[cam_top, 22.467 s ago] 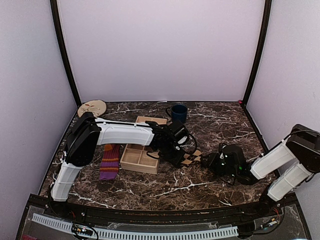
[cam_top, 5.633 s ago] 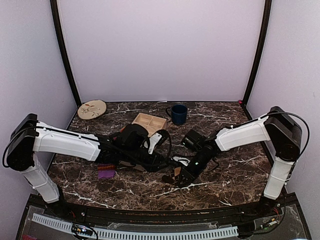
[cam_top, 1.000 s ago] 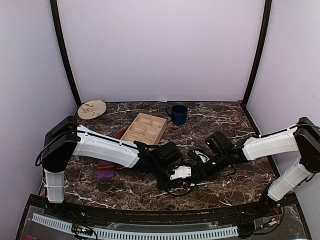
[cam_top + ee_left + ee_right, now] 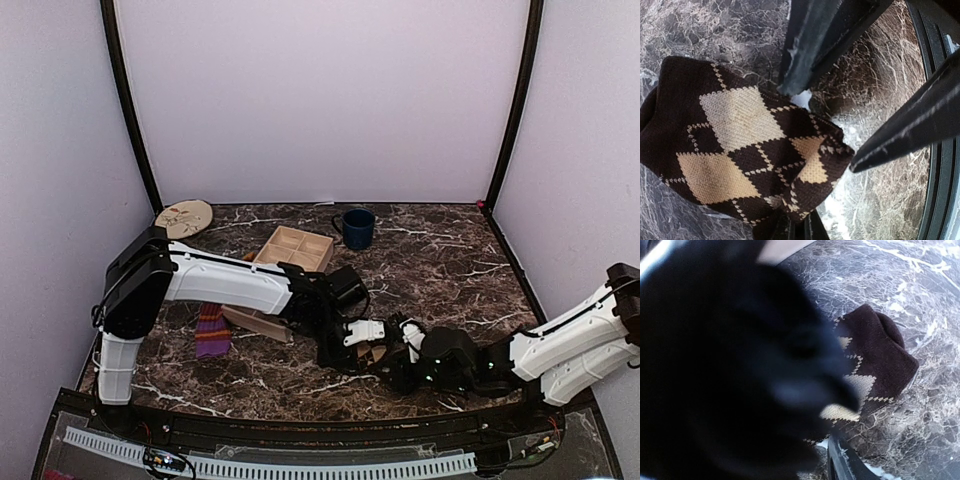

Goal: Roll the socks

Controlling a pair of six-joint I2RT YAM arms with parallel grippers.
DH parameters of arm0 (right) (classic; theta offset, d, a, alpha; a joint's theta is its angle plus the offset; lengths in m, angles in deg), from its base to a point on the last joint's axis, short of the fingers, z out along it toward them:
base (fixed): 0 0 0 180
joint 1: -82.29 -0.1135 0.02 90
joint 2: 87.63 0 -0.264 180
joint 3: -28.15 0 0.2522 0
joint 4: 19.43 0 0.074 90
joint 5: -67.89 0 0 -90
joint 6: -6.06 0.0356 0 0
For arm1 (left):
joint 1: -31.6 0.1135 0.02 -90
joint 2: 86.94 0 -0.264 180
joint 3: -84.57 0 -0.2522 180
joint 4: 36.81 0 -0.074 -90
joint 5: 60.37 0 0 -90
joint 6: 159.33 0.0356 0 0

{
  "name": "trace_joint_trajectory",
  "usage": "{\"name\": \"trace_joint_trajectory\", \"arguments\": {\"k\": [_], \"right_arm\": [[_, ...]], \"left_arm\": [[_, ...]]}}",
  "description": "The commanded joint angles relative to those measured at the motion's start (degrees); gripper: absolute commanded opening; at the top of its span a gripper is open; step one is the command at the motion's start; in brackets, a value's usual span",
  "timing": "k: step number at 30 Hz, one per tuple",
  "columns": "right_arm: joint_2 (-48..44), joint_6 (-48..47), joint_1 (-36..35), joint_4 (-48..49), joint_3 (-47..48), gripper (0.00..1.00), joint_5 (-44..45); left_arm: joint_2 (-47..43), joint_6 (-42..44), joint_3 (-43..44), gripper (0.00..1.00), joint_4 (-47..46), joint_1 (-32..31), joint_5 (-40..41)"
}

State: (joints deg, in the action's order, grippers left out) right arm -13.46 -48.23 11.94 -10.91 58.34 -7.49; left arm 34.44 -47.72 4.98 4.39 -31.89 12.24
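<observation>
Right arm has dropped toward the near right edge; right gripper [image 4: 821, 130] spread, fingers straddling a corner of the argyle sock [image 4: 735, 150]. Left gripper [image 4: 800, 230] clenched on its fold. Sock bunched near centre; purple sock [image 4: 211, 330] flat, left

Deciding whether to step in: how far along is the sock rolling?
Nothing looks finished. In hand: the argyle sock is bunched into a loose fold; the left gripper has its jaws shut on the sock's edge, and the right gripper has its jaws open beside it. Left to do: finish that roll, then roll the purple striped sock, which lies flat on the table.
</observation>
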Motion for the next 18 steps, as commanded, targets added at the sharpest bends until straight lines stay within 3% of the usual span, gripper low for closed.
{"name": "trace_joint_trajectory", "arguments": {"k": [1, 18], "right_arm": [[2.4, -5.9, -2.2, 5.1, 1.5, 0.4, 4.4], [6.4, -12.9, -4.0, 7.0, 3.7, 0.39, 1.1]], "left_arm": [[2.6, -0.5, 1.5, 0.0, 5.0, 0.2, 0.2], [4.8, -0.6, 3.9, 0.0, 6.7, 0.3, -0.2]]}}
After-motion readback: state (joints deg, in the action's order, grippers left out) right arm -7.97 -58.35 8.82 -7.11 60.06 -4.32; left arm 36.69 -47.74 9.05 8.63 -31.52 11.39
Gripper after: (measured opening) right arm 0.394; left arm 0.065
